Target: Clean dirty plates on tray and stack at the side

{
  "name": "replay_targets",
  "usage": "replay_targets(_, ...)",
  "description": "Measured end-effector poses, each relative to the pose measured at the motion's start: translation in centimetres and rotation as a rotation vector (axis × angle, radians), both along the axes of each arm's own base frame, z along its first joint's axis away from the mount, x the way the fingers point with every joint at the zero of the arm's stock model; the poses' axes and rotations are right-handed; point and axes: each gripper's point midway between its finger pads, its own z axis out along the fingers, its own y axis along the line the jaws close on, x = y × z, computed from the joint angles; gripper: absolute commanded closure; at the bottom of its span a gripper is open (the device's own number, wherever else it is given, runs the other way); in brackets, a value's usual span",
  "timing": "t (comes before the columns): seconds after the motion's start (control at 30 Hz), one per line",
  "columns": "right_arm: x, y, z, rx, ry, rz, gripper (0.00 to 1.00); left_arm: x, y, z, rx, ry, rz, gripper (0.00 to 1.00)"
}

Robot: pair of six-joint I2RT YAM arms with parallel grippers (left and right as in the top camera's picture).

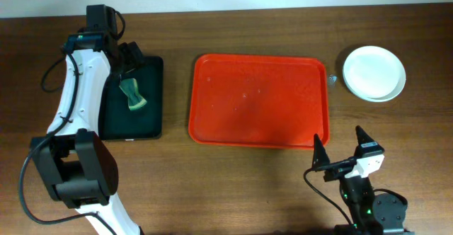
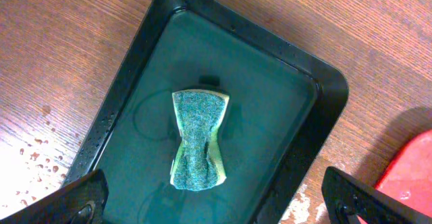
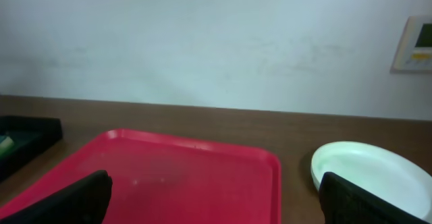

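Zero items on tray [image 1: 260, 100]; bare red surface, so job likely near done. Stacked plates [image 1: 374, 73] sit beyond tray's far-right corner, ahead and right of right gripper [image 1: 340, 146], well apart from it; count unreadable from above. Placement fits task: cleaned ones go at side. Right gripper released, holding nothing, tray just ahead of fingertips. Left gripper [image 2: 223, 200] spread wide, empty, hovering over black tray [image 2: 324, 82]; sponge [image 2: 197, 140] lies straight below, between fingers, not gripped. Sponge parked there probably to contain wet mess.
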Motion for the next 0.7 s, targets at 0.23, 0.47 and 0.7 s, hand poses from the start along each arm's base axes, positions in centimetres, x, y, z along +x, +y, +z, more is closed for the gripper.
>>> replay_targets(0.23,0.7,0.3,-0.5,0.001,-0.096,0.012,0.02,0.0,0.0,0.0,0.0,0.0,0.0,0.01)
replay_targets(0.47,0.9,0.3,-2.0,0.002,-0.051,0.012,0.02,0.0,0.0,0.0,0.0,0.0,0.0,0.01)
replay_targets(0.7,1.0,0.2,-5.1,0.0,0.074,0.008,0.02,0.0,0.0,0.0,0.0,0.0,0.0,0.01)
